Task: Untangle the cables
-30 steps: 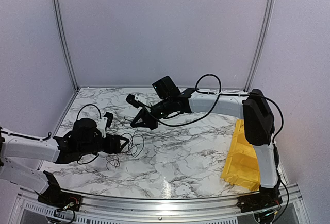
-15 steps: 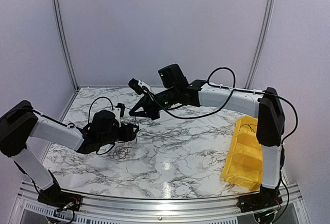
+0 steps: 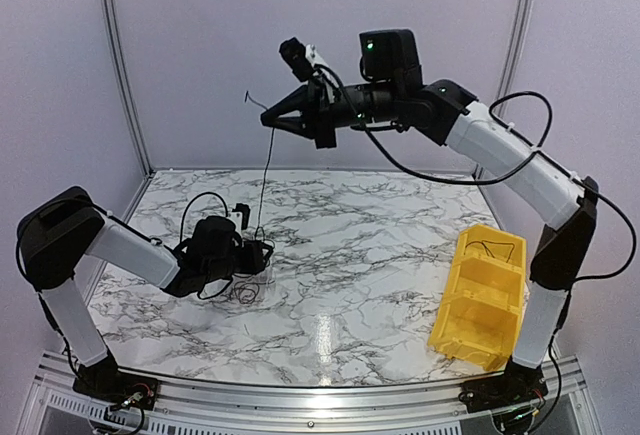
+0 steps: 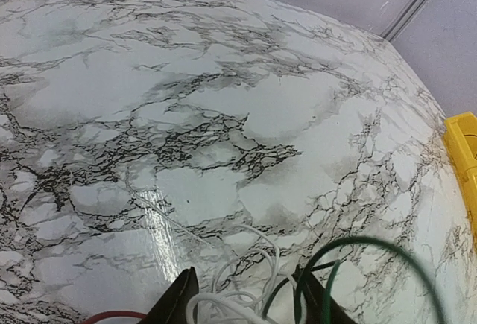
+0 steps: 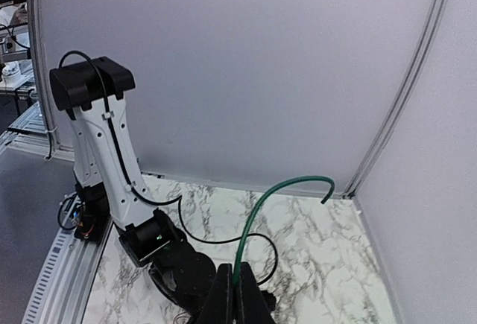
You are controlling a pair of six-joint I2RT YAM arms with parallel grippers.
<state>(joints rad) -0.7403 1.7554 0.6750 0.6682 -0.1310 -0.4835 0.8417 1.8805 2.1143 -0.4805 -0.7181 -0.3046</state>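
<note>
Your right claw (image 5: 233,283), high at 12 o'clock, pinches a green cable (image 5: 250,227); left claw (image 4: 244,287) straddles tabletop (image 4: 223,115) cables (image 4: 272,246), grip indeterminate.

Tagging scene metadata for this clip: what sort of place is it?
Probably a lab robot cell, not a home: plain pale enclosure walls on metal framing, a marble-pattern tabletop, a yellow bin at its edge.
</note>
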